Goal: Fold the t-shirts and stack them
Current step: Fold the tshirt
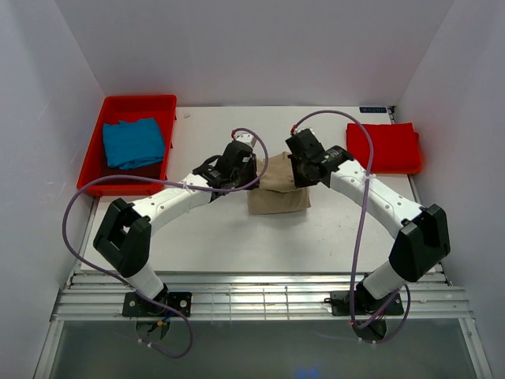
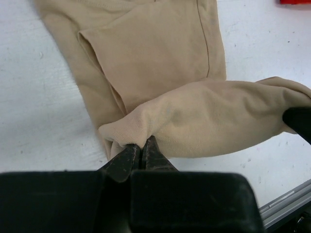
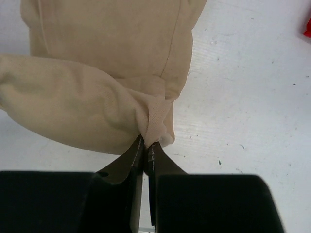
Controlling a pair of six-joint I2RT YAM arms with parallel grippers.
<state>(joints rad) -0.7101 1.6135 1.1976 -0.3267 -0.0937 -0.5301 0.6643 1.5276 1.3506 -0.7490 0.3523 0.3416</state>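
Tan t-shirt (image 1: 278, 197) lying on table (image 1: 221, 237), right of red tray (image 1: 138, 100), partly folded. Left fingers (image 2: 125, 161) clenching its tray-side near corner; right fingers (image 3: 164, 164) clenching the near corner away from tray. Held edge running crosswise between them, sagging; flat cloth extending farward from both. Both equally near; fold probably going farward.

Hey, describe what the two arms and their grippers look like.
The left arm and right arm have white links, black joints and bases. A thin purplish cable loops along each. The left gripper and right gripper have black tapered fingers.
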